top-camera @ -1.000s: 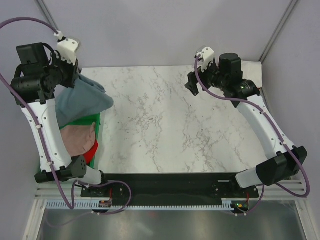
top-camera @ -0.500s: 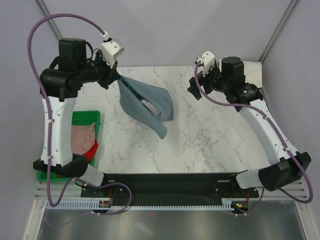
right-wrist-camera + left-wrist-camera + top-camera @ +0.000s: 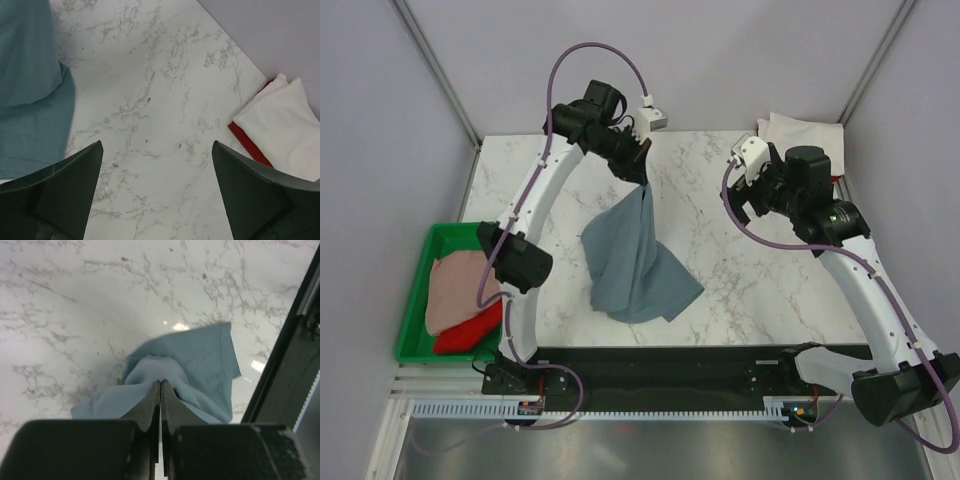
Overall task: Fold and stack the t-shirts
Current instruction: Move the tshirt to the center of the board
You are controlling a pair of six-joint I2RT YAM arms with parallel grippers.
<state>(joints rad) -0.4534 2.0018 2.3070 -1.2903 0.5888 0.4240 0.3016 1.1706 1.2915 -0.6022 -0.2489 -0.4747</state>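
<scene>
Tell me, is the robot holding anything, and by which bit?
The left fingers pinch the blue-grey t-shirt by a bunched bit at its top. The right fingers hold nothing.

A white marble-patterned table (image 3: pixel 750 290) with grey veins fills the middle of the cell. Plain pale lilac-grey walls (image 3: pixel 720 60) close it in behind the far edge and along the left and right edges. Slanting aluminium posts (image 3: pixel 435 70) rise from the two far corners. A black plate (image 3: pixel 660 365) runs along the near edge, with a white slotted cable duct (image 3: pixel 650 408) just in front of it, then a brushed metal surface (image 3: pixel 650 445). Soft light from above leaves small bright glints (image 3: pixel 180 326) on the glossy tabletop
</scene>
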